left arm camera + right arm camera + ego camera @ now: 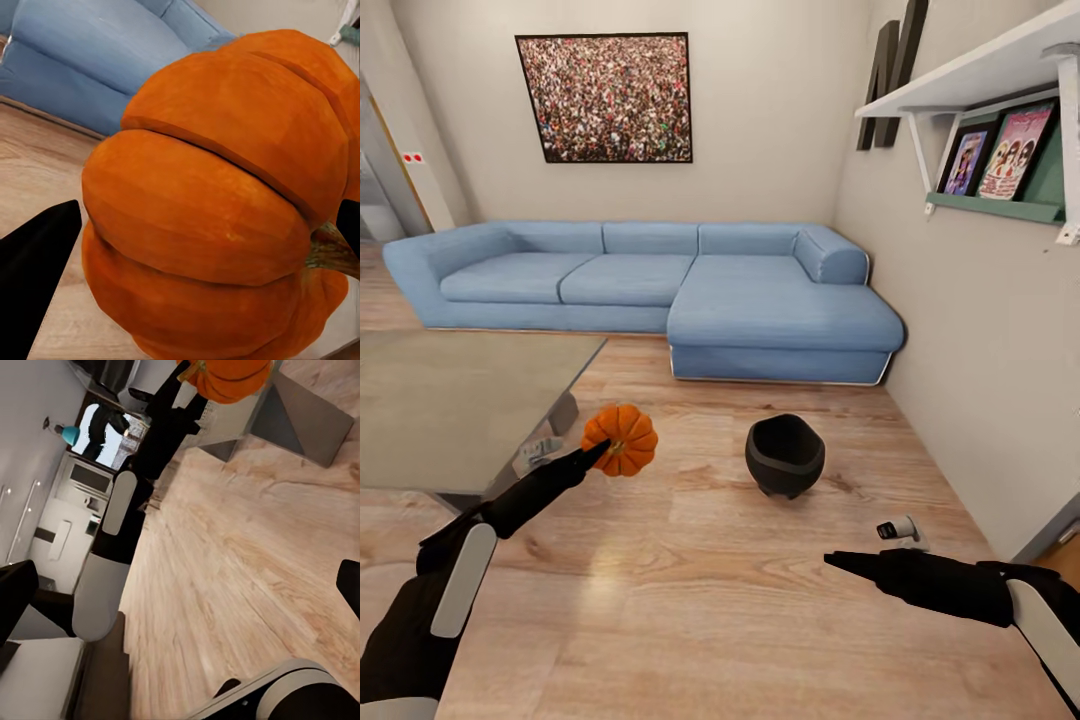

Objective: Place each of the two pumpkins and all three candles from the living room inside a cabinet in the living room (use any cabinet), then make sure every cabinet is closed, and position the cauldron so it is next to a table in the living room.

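Left pincer [603, 452] pinches a pumpkin [622, 440] aloft; right pincer [838, 562] hangs spread, holding nothing.

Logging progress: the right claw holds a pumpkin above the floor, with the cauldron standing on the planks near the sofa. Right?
Wrong claw. The left claw holds the pumpkin, as the head view shows; the right claw is empty. The cauldron does stand on the floor near the sofa.

The head view looks forward and down from above both arms, across the plank floor [690, 600] toward the blue sofa [660, 285]. The left wrist view sits very near the pumpkin [217, 202] (sofa [97, 52] behind it). The right wrist view looks low across the floor [247, 570], seemingly rolled sideways, toward the left arm [112, 547] and the same pumpkin [229, 376].
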Tool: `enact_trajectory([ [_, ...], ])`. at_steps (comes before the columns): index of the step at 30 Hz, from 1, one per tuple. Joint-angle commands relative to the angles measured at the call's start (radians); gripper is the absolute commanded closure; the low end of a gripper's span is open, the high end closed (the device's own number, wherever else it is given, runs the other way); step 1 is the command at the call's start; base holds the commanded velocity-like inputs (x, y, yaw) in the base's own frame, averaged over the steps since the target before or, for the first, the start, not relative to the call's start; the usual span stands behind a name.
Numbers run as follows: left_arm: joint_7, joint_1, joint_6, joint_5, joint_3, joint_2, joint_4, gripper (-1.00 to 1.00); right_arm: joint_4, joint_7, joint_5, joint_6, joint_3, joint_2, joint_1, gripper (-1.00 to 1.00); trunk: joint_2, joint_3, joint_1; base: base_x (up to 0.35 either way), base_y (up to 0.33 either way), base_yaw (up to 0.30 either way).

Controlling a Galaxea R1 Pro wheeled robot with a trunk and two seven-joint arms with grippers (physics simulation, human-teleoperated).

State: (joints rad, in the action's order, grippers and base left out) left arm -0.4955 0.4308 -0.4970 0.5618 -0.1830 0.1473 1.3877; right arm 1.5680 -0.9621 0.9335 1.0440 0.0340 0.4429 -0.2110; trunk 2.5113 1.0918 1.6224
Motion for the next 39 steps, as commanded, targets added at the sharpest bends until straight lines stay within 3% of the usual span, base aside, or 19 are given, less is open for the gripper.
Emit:
enact_trajectory([
  [1, 0.002, -0.001, -0.008, 0.002, -0.001, 0.0, 0.004, 1.0, 0.0, -0.003, -0.001, 0.003, 0.001, 0.001, -0.001, -1.0, 0.0, -0.003, -0.001, 0.0, 0.0, 0.0],
  [17, 0.0, -0.024, -0.024, 0.004, -0.004, 0.001, 0.045, 1.0, 0.0, 0.003, -0.003, 0.003, -0.003, -0.001, -0.001, -1.0, -0.004, -0.065, -0.008, 0.0, 0.0, 0.017],
  [39, 0.0, -0.029, -0.028, 0.004, -0.005, 0.0, 0.056, 1.0, 0.0, 0.006, -0.007, 0.003, -0.005, -0.003, -0.001, -1.0, -0.009, -0.151, -0.018, 0.0, 0.0, 0.253],
])
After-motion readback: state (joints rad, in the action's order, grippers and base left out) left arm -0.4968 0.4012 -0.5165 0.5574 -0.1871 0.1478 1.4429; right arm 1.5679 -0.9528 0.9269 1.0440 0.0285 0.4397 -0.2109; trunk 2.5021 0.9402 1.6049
